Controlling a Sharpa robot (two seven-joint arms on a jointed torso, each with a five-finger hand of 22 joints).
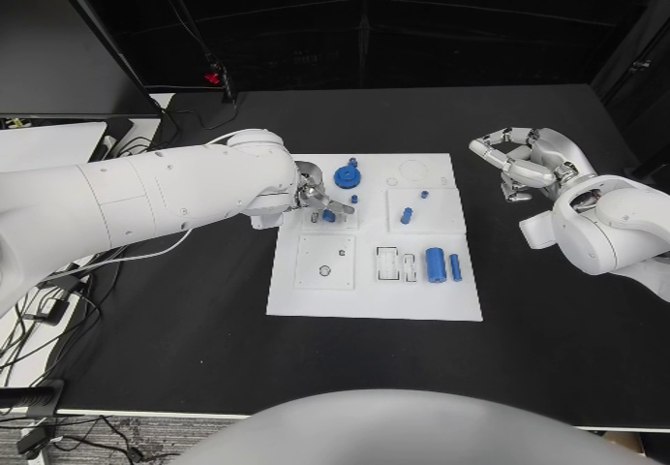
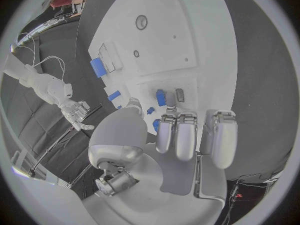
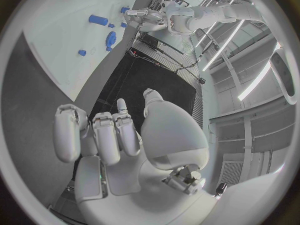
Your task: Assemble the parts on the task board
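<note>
I see a black bench (image 1: 167, 320) filling most of the head view, with the white task board (image 1: 377, 291) lying flat at its centre. At the far left edge of the frame a pale surface and loose cables (image 1: 42, 310) hang off the bench side; the top of the frame is dark room with black framing.

On the board, a round blue gear (image 1: 348, 176) sits in the upper left part, a small blue peg (image 1: 407, 215) stands near the upper middle, and two blue cylinders (image 1: 444, 263) lie side by side in the lower right part.

My left robot hand (image 1: 316, 201) is over the board's upper left part, just below the gear. Its fingers are close around a small blue piece (image 1: 329, 215), but the arm's bulk covers most of the hand and I cannot tell whether the piece is held.

My right robot hand (image 1: 520, 160) sits off the board in the upper right of the frame, above the bench, fingers loosely curled in, holding nothing.
</note>
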